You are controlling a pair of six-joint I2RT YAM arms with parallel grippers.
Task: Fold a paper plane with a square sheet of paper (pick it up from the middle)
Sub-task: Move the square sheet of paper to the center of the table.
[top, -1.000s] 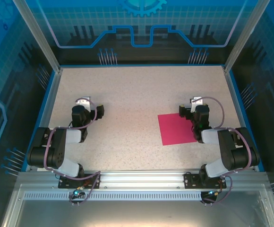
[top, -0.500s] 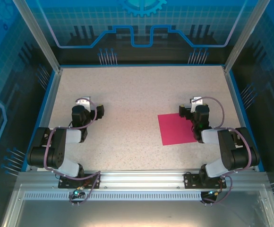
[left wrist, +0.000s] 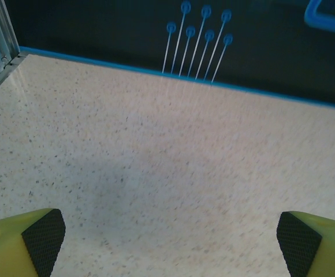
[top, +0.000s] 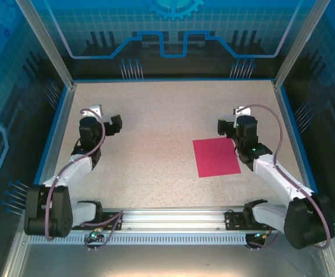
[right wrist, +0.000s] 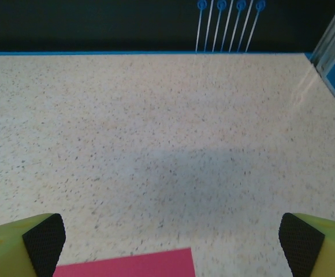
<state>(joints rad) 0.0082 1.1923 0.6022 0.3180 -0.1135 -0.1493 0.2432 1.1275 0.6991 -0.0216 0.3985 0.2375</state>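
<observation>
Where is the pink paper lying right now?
In the top view, the paper lies flat on the right half of the table, just on the near side of the right gripper.

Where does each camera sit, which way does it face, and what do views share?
Top external: above and behind the bases, looking down at the speckled table; both arms, left gripper, right gripper, flat magenta-pink square sheet of paper.
Left wrist: on the left arm, facing the dark far wall; open yellow-green fingers at the bottom corners.
Right wrist: on the right arm, facing that wall; open fingers, sheet's edge at the bottom.
Shared: top and right wrist show the sheet.
</observation>
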